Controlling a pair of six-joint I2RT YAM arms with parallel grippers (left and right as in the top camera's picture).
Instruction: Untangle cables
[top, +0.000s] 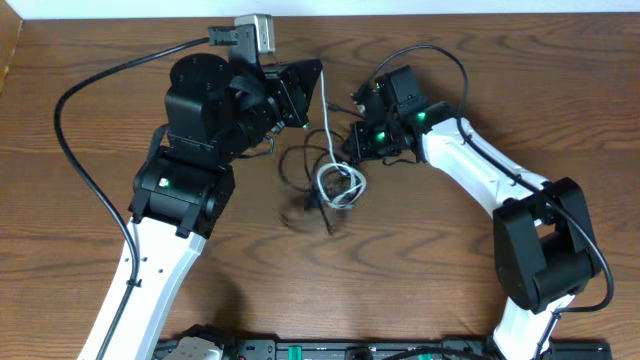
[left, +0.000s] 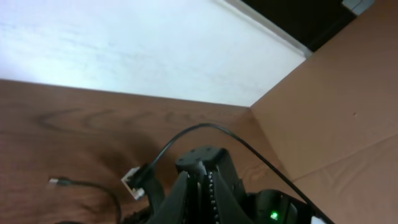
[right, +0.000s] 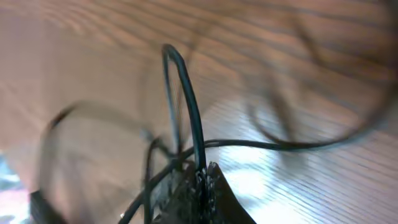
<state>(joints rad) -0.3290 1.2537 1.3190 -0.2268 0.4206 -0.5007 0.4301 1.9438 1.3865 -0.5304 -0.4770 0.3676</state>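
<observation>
Because the right pincer (right: 202, 172) clamps the black cable (right: 189, 106) and the left pincer (left: 200, 179) is closed, pulling could cinch the white cable (top: 327, 115) tangle tighter.

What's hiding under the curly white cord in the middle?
Under the looped white cable you can see the brown table and bits of the black cable tangled with it. Where they cross, it's too small to tell which lies underneath.

We see two arms, the left arm (top: 185, 170) and the right arm (top: 470, 165) alike, white shells (top: 145, 285) on the long links, bulky black joint housings (top: 545, 250), small green lights (top: 381, 134), thick black wires (top: 60, 115) looping, a grey camera box (top: 259, 33), black ridged fingers (left: 180, 196).
</observation>
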